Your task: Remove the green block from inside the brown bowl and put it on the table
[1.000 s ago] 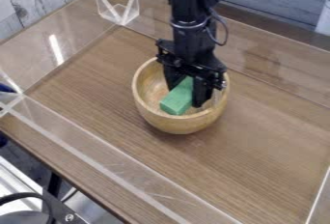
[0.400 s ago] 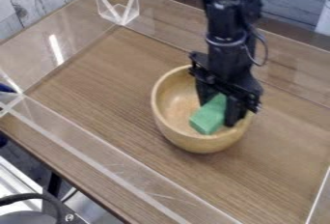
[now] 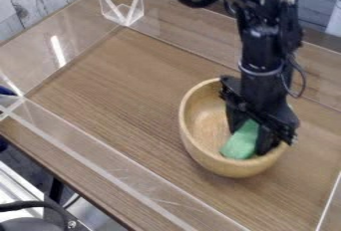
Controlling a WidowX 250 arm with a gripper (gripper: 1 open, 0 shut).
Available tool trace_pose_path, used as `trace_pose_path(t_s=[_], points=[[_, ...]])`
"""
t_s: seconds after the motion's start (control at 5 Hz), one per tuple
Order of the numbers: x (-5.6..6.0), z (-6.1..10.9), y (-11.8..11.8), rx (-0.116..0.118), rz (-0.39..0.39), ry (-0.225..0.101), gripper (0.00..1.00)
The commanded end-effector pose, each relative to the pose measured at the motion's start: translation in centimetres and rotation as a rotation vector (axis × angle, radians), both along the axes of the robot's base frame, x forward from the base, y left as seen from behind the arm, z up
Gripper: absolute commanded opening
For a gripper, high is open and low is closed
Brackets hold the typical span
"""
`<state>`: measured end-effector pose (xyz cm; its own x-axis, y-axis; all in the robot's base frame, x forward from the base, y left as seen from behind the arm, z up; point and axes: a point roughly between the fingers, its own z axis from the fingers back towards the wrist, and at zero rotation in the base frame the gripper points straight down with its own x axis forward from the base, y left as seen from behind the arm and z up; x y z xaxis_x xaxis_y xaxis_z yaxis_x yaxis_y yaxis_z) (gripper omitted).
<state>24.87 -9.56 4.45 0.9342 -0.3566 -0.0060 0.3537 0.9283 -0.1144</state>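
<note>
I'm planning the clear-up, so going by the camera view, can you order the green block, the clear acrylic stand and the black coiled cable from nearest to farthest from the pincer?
1. Green block: in the bowl, right at the pincer.
2. Clear acrylic stand: toward the picture's upper left.
3. Black coiled cable: bottom left corner, farthest.

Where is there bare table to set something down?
The widest bare patch of table lies left of the bowl in the picture; a narrower strip is below it. It is crowded at the bowl, where the gripper is down over the green block.
</note>
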Motion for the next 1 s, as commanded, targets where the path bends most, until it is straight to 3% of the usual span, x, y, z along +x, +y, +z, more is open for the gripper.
trace_pose_path(t_s=[0.0,0.8], points=[[0.1,-0.5,-0.9,-0.009,-0.021,-0.009,0.0],[-0.2,-1.4,0.1,0.0,0.008,0.017,0.0]])
